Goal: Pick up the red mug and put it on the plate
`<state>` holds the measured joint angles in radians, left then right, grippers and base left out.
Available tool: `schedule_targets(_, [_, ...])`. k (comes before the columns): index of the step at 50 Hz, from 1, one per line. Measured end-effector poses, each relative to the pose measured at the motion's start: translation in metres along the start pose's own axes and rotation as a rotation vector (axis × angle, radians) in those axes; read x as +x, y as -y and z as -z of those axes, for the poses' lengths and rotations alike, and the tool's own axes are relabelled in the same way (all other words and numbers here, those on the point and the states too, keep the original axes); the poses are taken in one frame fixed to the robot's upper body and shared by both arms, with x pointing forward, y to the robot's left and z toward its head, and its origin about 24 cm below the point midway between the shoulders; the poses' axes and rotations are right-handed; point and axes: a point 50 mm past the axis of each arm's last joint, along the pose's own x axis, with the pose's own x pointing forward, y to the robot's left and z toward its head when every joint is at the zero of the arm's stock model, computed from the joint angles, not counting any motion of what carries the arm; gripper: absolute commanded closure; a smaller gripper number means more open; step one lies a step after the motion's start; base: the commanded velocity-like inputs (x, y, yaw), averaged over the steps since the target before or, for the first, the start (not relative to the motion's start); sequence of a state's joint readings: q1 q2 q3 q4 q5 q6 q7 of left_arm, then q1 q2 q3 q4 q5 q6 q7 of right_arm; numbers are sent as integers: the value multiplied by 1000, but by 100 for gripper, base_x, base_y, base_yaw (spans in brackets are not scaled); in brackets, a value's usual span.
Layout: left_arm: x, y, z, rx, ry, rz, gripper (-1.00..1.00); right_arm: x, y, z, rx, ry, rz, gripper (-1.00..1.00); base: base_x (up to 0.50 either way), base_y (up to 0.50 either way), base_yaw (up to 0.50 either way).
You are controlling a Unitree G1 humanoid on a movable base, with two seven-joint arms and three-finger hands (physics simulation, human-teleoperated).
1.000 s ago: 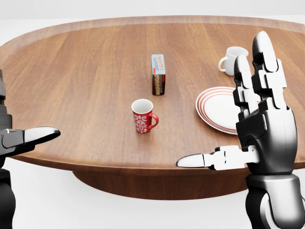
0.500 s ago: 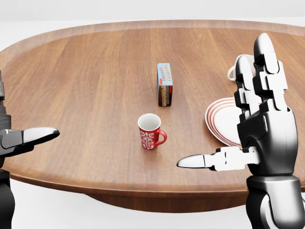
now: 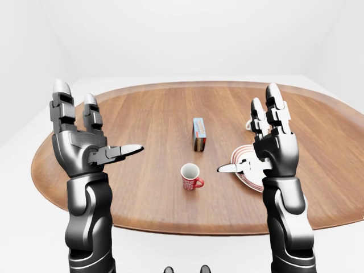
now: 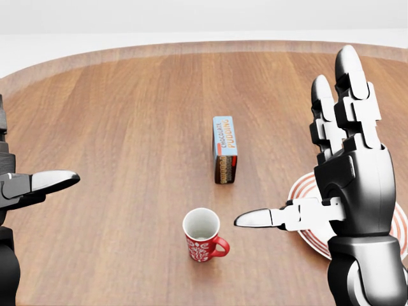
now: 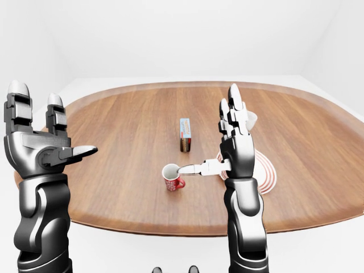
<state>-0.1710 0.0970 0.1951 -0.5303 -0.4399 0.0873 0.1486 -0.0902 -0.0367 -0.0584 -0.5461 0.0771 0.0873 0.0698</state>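
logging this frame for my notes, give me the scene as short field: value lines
table: oval wooden top
red mug: upright, empty, handle to view right
plate: red-ringed, partly hidden behind right hand
pudding box: upright, above mug in head view
white mug: beyond plate, mostly hidden
left hand: raised, open, holding nothing
right hand: raised, open, holding nothing

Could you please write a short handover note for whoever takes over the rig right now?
Left robot hand: open, raised, holding nothing.
Right robot hand: open, raised, holding nothing.
Red mug: upright on the table, untouched, handle pointing right in the head view.
Plate: right of the mug, partly behind the right hand.
Done: nothing grasped yet.
Left: grasp the mug, set it on the plate.
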Motion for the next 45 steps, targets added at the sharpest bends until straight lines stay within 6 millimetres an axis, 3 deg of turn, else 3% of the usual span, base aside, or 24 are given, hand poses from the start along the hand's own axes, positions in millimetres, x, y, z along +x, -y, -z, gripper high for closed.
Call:
schedule_targets(26, [0, -1, 0, 0, 1, -2, -100, 1, -1, 1, -2, -2, -6, -100, 50, 0, 0])
schedule_targets(45, [1, -3, -1, 3, 1, -6, -100, 1, -6, 8, -64, -34, 0, -100, 1, 0, 0])
